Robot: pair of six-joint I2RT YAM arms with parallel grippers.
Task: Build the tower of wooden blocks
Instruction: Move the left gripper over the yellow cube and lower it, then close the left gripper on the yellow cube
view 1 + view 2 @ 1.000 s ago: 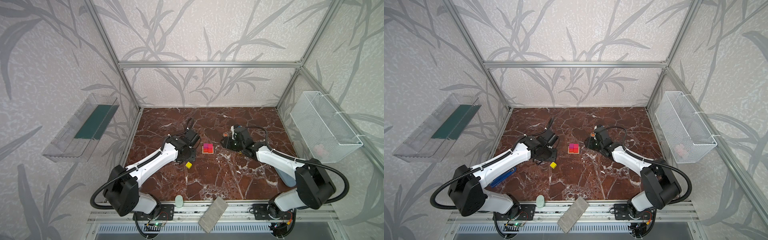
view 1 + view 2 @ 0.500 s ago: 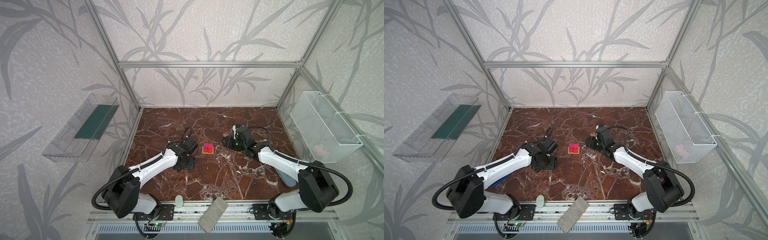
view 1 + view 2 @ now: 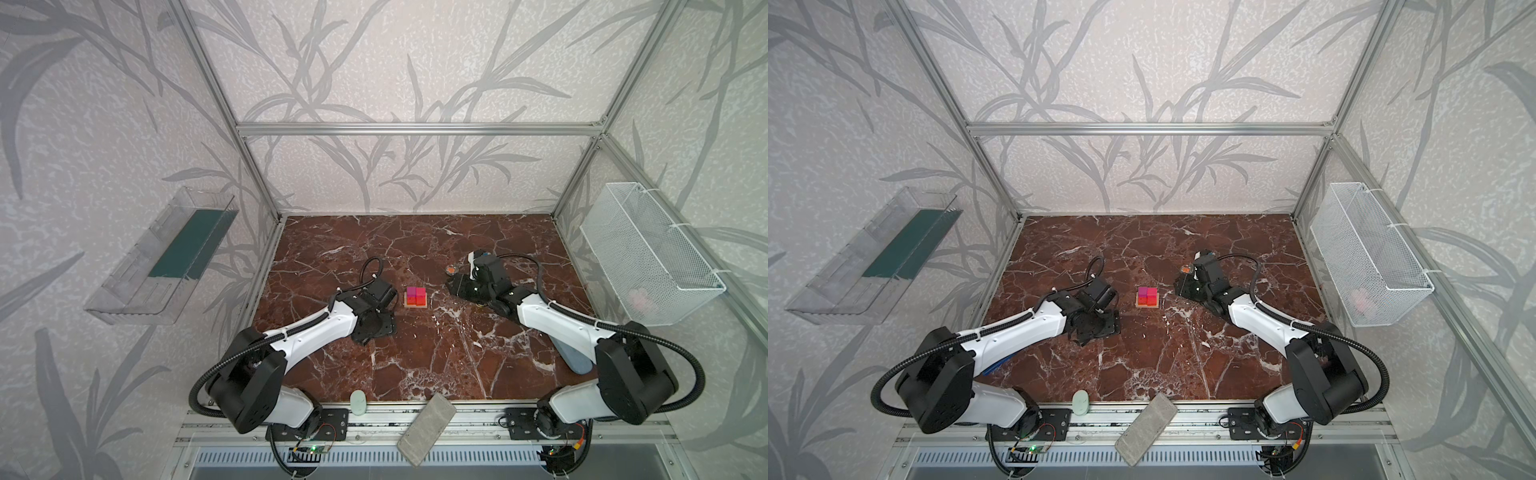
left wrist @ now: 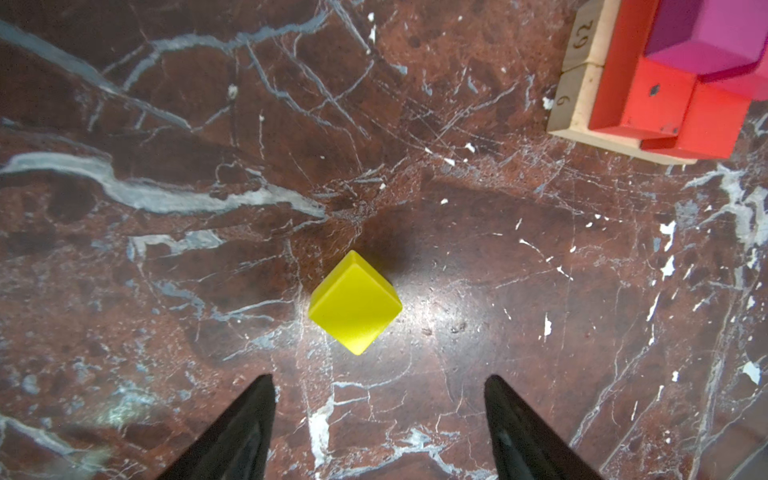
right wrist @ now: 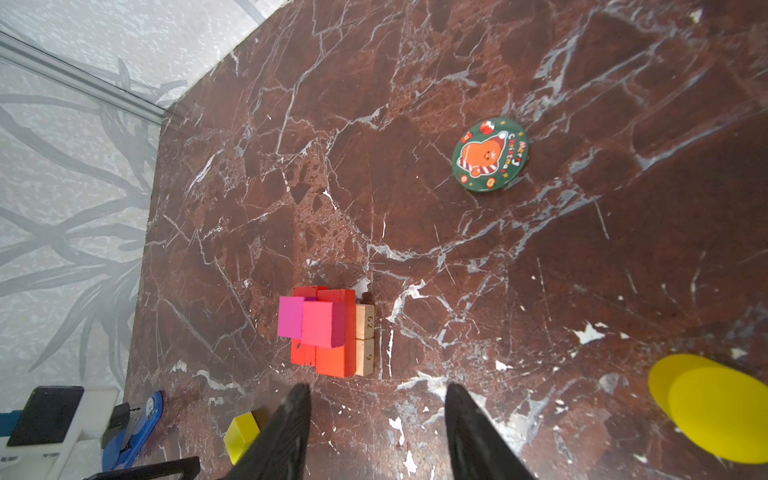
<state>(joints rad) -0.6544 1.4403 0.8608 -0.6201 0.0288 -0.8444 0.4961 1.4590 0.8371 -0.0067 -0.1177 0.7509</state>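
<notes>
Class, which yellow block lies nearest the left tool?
The yellow cube, flat-faced with corners, just ahead of the left tool; the round yellow cylinder lies farther off.

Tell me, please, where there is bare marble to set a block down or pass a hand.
Free: the back strip between the tower and the rear wall, and the front middle, from the tower toward the grey stone brick. Crowded: beside the tower, where the left gripper by the yellow cube and the right gripper flank it.
</notes>
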